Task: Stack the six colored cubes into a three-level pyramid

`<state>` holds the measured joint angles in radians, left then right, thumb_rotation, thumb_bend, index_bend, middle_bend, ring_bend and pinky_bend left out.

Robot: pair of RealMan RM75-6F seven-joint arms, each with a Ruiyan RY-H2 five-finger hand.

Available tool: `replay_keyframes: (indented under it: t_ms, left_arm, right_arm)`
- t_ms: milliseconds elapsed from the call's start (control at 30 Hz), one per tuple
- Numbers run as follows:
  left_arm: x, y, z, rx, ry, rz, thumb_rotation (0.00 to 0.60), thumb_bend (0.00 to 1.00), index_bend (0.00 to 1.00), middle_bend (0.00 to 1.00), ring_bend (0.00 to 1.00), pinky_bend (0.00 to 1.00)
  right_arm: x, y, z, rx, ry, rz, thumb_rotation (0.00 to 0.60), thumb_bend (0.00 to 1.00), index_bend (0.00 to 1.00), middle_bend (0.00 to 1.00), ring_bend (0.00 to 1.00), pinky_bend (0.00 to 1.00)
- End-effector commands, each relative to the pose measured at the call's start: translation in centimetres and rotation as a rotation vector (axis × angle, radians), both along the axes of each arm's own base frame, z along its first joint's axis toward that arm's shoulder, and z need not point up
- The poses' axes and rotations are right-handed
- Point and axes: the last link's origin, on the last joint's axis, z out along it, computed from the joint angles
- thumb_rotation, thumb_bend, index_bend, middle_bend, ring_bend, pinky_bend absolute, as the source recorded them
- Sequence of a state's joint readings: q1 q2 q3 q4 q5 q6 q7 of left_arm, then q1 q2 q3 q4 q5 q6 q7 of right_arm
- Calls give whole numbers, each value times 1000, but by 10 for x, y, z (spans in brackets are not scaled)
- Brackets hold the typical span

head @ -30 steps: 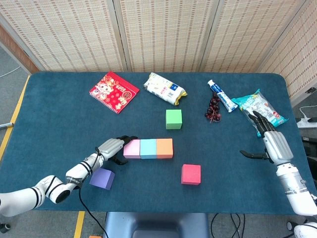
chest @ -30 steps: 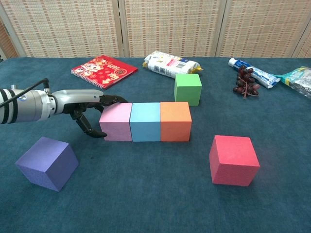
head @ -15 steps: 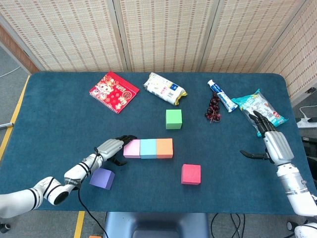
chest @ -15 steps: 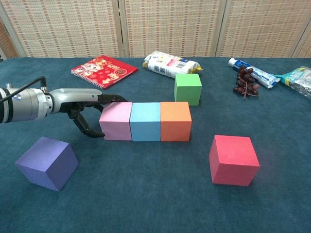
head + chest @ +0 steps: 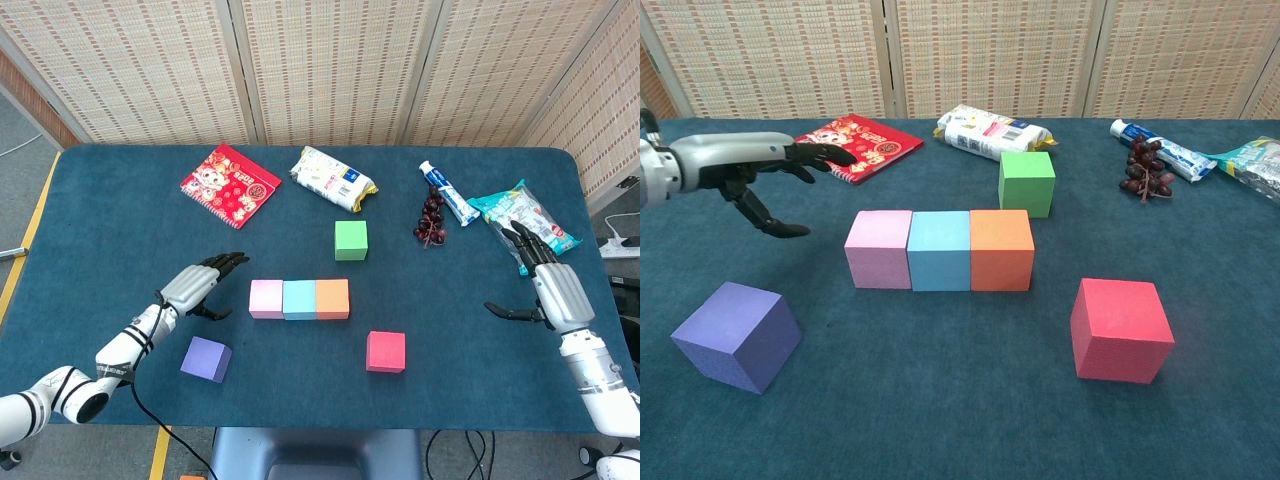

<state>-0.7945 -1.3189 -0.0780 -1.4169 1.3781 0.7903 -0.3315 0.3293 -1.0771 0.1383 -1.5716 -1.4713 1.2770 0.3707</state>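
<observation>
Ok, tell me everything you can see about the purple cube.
The purple cube is a plain, matte block, foam-like by its look, with clean edges and no markings. It sits flat on the blue table cloth near the front left, turned at an angle to the pink-blue-orange row, not lined up with it. Nothing touches it: it stands apart from the pink cube, and the left hand hangs open behind it, not in contact.
</observation>
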Motion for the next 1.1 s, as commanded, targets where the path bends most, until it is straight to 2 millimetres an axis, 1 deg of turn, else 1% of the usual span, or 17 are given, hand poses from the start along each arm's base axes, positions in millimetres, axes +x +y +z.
replay_keyframes:
  t_ms: [33, 133, 233, 267, 333, 433, 567, 667, 733, 800, 967, 1100]
  left_arm:
    - [-18, -15, 27, 75, 33, -9, 600, 328, 1, 12, 0, 115]
    - [-33, -34, 50, 137, 60, -22, 600, 329, 39, 72, 11, 122]
    - [-41, -54, 61, 143, 84, -45, 600, 329, 85, 117, 57, 140]
    - [-44, -59, 63, 136, 93, -49, 600, 329, 92, 125, 64, 142]
    - [-49, -72, 63, 110, 120, -67, 600, 329, 105, 133, 69, 143]
    - [-50, -86, 59, 73, 141, -92, 600, 328, 111, 134, 69, 143]
    - [-46, -105, 48, 19, 137, -131, 600, 328, 102, 131, 69, 143]
    - [-46, -107, 46, 11, 139, -138, 600, 327, 76, 112, 56, 143]
    - [-45, -110, 41, -8, 151, -155, 600, 326, 43, 84, 36, 143]
    - [-44, -116, 34, -36, 201, -184, 600, 327, 10, 51, 12, 139]
    - [-45, -124, 37, -47, 234, -172, 600, 326, 0, 12, 0, 129]
    - [-49, -129, 37, -58, 250, -155, 600, 330, 0, 0, 0, 120]
  right_arm:
    - [1, 0, 3, -4, 6, 7, 600, 239, 0, 83, 57, 222]
    - [2, 0, 6, -10, 12, 10, 600, 239, 0, 83, 57, 222]
    - [1, 1, 6, -11, 13, 7, 600, 240, 0, 83, 57, 222]
    - [1, 1, 6, -10, 12, 6, 600, 240, 0, 83, 57, 222]
    - [2, 1, 5, -11, 11, 5, 600, 239, 0, 83, 57, 222]
    - [3, 1, 4, -9, 11, 6, 600, 240, 0, 83, 57, 222]
    - [5, 2, 2, -3, 14, 8, 600, 240, 0, 83, 57, 222]
    - [5, 2, 1, -2, 14, 7, 600, 241, 0, 83, 57, 222]
    - [6, 2, 1, 1, 13, 7, 600, 241, 0, 83, 58, 222]
    - [6, 4, 0, 9, 14, 12, 600, 241, 0, 83, 57, 222]
    - [4, 6, 1, 10, 12, 8, 600, 241, 0, 83, 57, 222]
    - [3, 7, 0, 13, 8, 7, 600, 241, 0, 83, 57, 222]
